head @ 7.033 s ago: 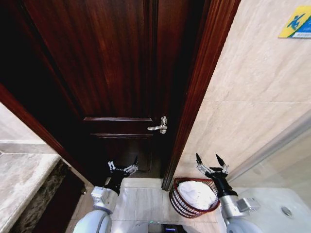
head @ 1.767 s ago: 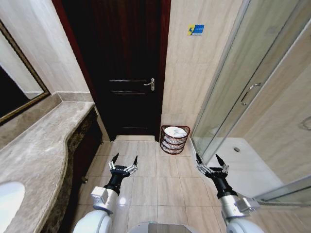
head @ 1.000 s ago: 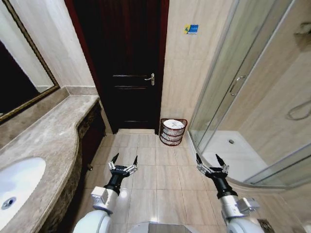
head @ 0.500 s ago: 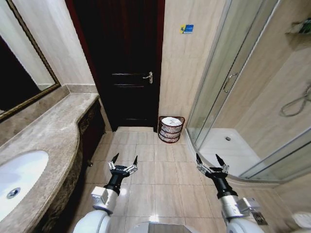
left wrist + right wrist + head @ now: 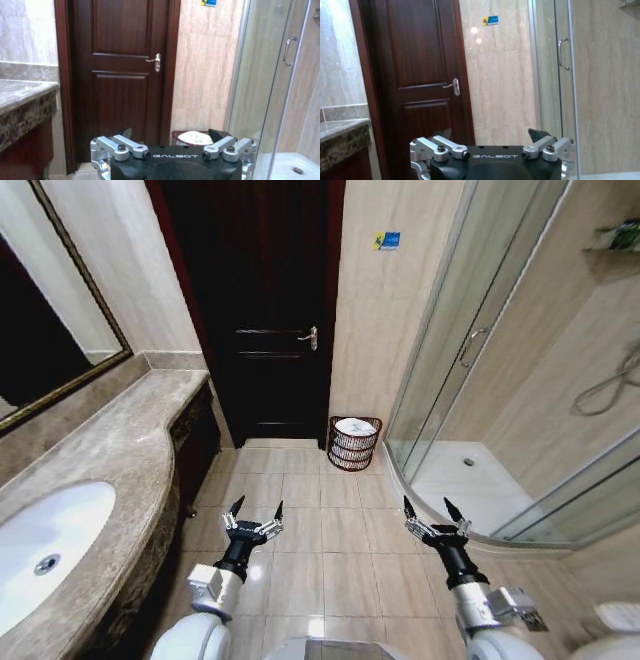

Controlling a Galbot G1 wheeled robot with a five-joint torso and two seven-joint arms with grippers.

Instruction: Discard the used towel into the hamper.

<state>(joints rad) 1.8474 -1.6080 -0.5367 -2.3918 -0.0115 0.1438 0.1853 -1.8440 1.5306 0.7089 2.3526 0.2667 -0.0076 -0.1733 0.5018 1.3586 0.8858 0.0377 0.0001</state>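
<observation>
My left gripper and right gripper both spread, empty, well above floor; hamper far ahead, towel inside.

You've backed the camera well off: small round reddish-brown wire hamper now far ahead, white oval sink basin revealed.

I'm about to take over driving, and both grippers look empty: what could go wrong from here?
The towel sits heaped high in the hamper; a bump from the base could tip the light wire basket.

The open left gripper and open right gripper point forward at about counter height, so the marble counter edge on the left and the glass shower door on the right are the likeliest things to clip while turning.
</observation>
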